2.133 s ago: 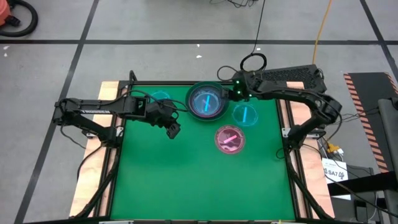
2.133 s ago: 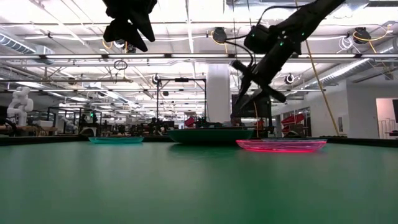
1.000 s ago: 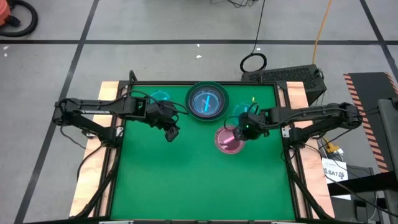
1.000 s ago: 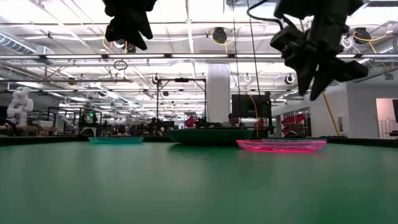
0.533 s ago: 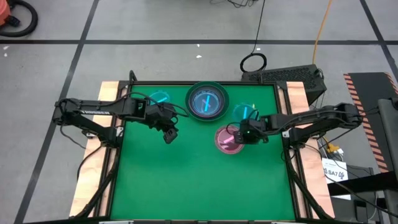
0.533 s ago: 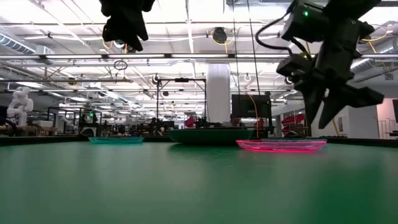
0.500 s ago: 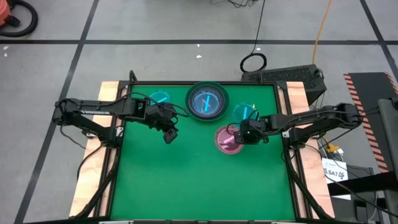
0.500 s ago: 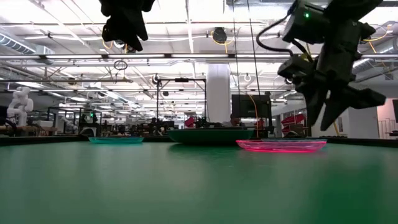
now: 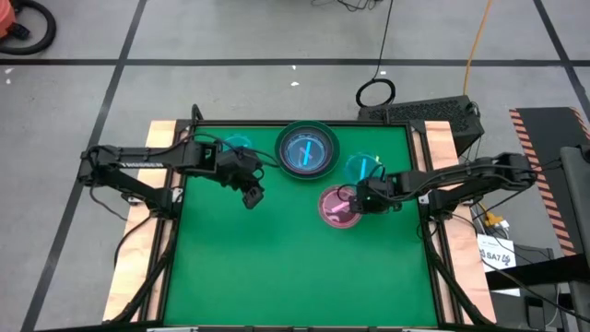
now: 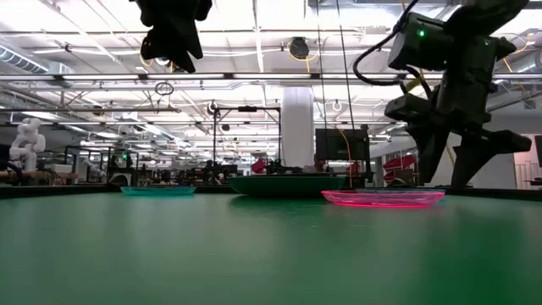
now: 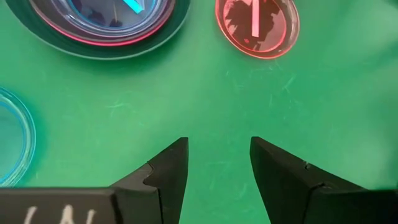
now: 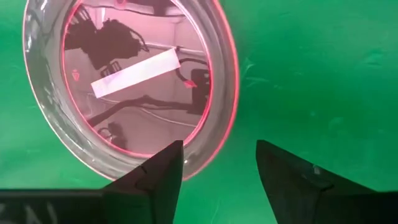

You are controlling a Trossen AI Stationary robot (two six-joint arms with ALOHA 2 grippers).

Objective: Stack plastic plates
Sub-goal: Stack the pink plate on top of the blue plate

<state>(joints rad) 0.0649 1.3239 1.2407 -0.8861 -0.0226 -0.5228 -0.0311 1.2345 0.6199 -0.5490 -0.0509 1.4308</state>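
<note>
Translucent pink plate (image 9: 338,207) just right of table's (image 9: 277,267) middle — right gripper (image 9: 354,199) spread wide over its rim, poised to pinch; left gripper (image 9: 252,191) parted, empty.

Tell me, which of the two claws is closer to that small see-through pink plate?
The right one. The right gripper hangs open at the pink plate's right edge, just above it. The left gripper hovers well off to the plate's left, over bare green mat.
</note>
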